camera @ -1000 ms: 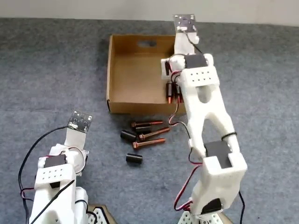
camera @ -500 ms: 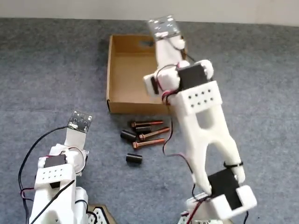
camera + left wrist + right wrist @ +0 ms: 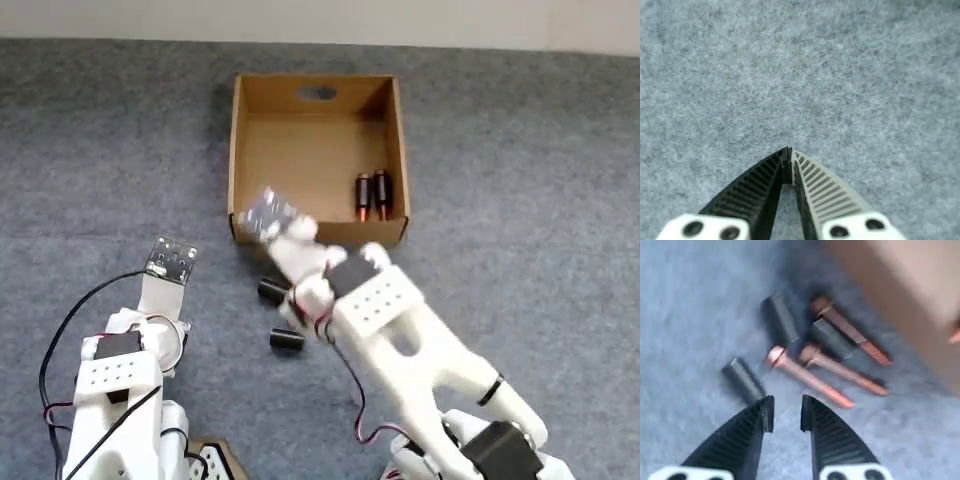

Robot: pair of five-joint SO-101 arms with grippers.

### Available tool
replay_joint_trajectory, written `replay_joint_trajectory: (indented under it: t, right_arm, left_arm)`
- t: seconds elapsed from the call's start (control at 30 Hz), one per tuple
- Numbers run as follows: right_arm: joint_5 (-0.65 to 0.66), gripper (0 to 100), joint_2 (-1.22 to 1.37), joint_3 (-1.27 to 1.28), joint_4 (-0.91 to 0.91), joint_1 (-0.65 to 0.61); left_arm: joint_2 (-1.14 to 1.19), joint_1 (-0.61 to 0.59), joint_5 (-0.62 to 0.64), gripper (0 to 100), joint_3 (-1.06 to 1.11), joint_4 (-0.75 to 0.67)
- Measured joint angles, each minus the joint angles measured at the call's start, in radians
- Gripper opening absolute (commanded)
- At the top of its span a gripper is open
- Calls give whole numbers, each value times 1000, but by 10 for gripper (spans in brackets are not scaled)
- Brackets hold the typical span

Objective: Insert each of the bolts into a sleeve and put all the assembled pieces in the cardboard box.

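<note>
The right pincer [image 3: 786, 412] has its jaws a little apart with nothing between them. It hangs over the loose parts lying just outside the wall of the cardboard box [image 3: 235, 150] that faces the arms. Nearest its tips are a short dark sleeve [image 3: 743, 381] and a copper bolt [image 3: 807, 376], with more bolts and sleeves beyond them towards the box. The bolt looks stiff, smooth and round, so it will likely roll or slip. A grip across the shank just below the head seems safest. The sleeve is probably light and also apt to roll, and is best pinched across its barrel. Two assembled pieces [image 3: 372, 195] lie inside the box against one side wall. The left pincer [image 3: 789, 155] has its jaws together and empty, over the bare grey counter [image 3: 520, 180] well away from the box.
</note>
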Motion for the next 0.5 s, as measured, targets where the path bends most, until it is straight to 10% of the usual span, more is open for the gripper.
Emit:
replay_joint_trajectory:
  t: [0.5]
  right_arm:
    - [18,91,183,57,-138,-170]
  left_arm:
    - [0,0,0,10,0,0]
